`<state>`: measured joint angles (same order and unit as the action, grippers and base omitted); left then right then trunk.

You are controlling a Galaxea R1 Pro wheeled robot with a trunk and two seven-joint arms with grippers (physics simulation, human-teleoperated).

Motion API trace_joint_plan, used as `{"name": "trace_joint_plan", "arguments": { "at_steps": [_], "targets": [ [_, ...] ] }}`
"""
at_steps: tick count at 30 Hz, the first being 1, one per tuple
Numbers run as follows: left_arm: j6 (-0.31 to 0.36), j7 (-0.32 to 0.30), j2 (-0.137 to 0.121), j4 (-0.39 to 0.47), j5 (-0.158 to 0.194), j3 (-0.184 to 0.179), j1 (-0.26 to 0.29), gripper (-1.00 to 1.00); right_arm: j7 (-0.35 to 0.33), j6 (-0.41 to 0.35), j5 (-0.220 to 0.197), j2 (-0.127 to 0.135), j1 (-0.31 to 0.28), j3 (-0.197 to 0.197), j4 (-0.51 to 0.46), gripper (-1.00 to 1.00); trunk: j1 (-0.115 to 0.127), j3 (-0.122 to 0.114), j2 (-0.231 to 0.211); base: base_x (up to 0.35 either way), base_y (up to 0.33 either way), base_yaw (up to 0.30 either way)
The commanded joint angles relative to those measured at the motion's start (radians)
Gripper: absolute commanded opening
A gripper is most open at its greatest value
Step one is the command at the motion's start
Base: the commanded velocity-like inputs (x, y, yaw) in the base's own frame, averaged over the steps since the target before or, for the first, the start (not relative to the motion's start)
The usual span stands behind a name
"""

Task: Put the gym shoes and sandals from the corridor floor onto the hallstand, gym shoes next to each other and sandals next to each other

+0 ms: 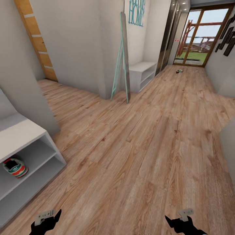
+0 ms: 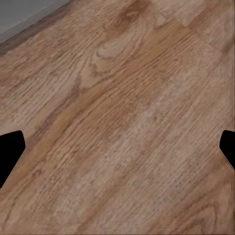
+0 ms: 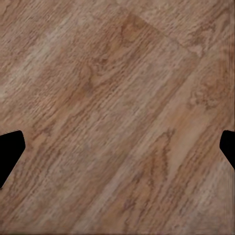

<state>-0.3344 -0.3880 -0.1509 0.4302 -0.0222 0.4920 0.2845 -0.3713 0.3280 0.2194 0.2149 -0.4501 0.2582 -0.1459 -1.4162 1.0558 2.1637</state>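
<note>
Head view: the hallstand [image 1: 24, 137] sits at the left, with one gym shoe [image 1: 15, 167] on its upper open shelf (green stripe, red heel tab). The corridor floor [image 1: 147, 147] runs on toward a glass door [image 1: 200, 36]; small dark items [image 1: 179, 70], too small to identify, lie near it. A white shelf unit [image 1: 142, 73] stands under "HOME" lettering [image 1: 135, 13]. Both pincers hang low: the left pincer [image 1: 45, 222] and the right pincer [image 1: 183, 223].

Left wrist view: the left pincer [image 2: 117, 147] has its fingertips [image 2: 10, 147] wide apart over bare planks.

Right wrist view: the right pincer [image 3: 117, 147] is likewise spread, with nothing between its fingertips [image 3: 10, 147].
</note>
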Motion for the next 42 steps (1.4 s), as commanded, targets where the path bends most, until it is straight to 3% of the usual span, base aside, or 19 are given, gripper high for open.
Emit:
{"name": "trace_joint_plan", "arguments": {
  "at_steps": [1,26,42],
  "targets": [
    [-0.002,-0.009,0.001,-0.001,-0.002,0.008,0.001,1.0,-0.004,0.003,0.009,0.0,-0.001,0.009,0.001,1.0,0.0,0.001,0.0,0.0,0.0,-0.267],
    [-0.003,-0.009,0.0,-0.001,-0.002,0.008,0.001,1.0,-0.004,0.003,0.009,0.0,-0.001,0.009,0.0,1.0,0.0,0.001,0.0,0.006,0.0,-0.268],
    [-0.002,-0.009,-0.001,-0.001,-0.002,0.008,0.001,1.0,-0.004,0.003,0.009,0.0,-0.001,0.009,0.0,1.0,0.0,0.001,0.0,0.305,0.0,-0.271]
  ]
}}
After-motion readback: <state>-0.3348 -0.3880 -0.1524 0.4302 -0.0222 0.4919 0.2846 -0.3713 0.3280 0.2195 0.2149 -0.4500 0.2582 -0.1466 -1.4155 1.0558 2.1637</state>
